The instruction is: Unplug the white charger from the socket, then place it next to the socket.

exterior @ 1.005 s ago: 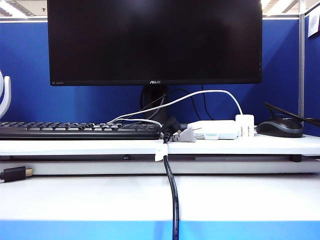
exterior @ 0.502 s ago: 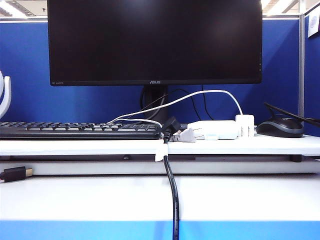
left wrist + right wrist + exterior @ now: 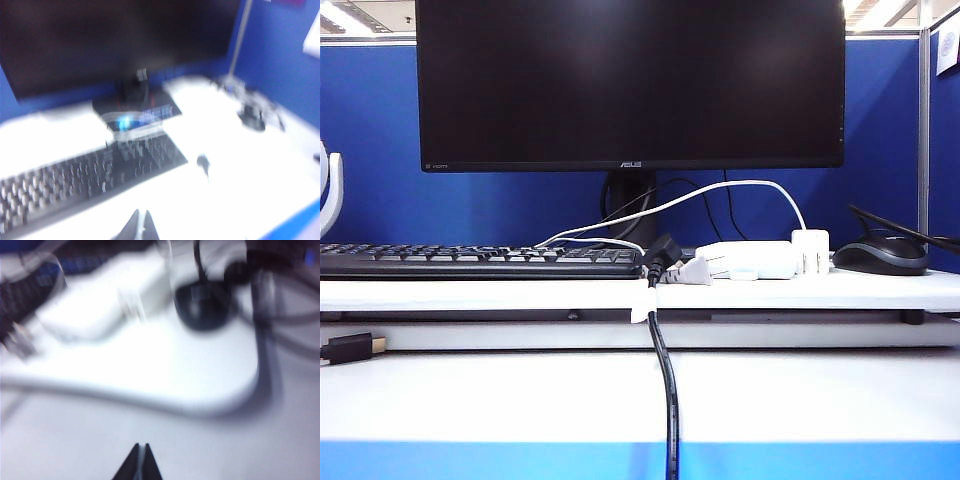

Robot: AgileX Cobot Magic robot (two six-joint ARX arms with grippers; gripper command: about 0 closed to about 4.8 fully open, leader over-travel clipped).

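— Beside the socket (image 3: 748, 259), at the end nearer the mouse (image 3: 881, 254), we see the white charger (image 3: 810, 250) standing upright in the exterior view, its thin white cable (image 3: 720, 189) arching back toward the keyboard (image 3: 480, 260). Neither arm shows there.

— And our left wrist view?

— Blurred. The left gripper (image 3: 139, 226) has its fingertips pressed together, holding nothing, well apart from the socket, over the bare desk in front of the keyboard.

— Right wrist view?

— Also blurred. The right gripper (image 3: 140, 460) is closed and empty, nearer the socket (image 3: 95, 305), with the white charger (image 3: 150, 287) between the strip and the mouse (image 3: 202, 305).

— How would it handle?

— We judge it light, rigid, smooth-sided and likely slippery. We'd pinch its two flat faces low on the body, not the cable.
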